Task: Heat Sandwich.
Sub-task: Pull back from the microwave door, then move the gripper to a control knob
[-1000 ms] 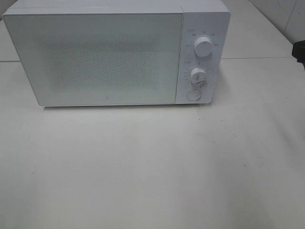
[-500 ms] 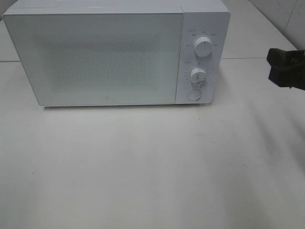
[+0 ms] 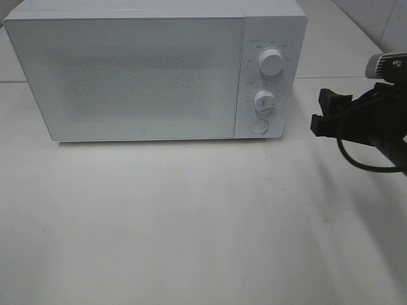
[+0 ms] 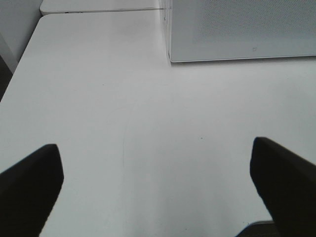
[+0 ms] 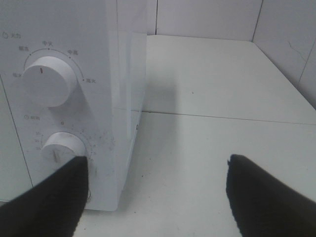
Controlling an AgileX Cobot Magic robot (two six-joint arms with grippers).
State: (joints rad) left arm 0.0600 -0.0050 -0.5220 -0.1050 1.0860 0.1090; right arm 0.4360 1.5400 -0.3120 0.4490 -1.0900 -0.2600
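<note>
The sandwich is out of view in every frame. A white microwave [image 3: 140,76] stands at the back of the table with its door shut. My right gripper [image 3: 321,111] is open and empty, hanging just right of the microwave's control panel. The right wrist view shows its fingers [image 5: 49,197] spread wide, the left one in front of the lower knob [image 5: 63,148]. My left gripper [image 4: 158,192] is open over bare table, with the microwave's lower corner [image 4: 237,29] ahead of it. The exterior high view does not show the left arm.
The control panel carries an upper knob [image 3: 271,63], a lower knob [image 3: 264,100] and a round button [image 3: 257,126]. The white table [image 3: 191,222] stretches in front of the microwave. A tiled wall [image 5: 207,17] rises behind the table at the right.
My right arm has come in from the right edge and moved left toward the microwave's control panel, still open. The microwave and the left gripper have not moved.
</note>
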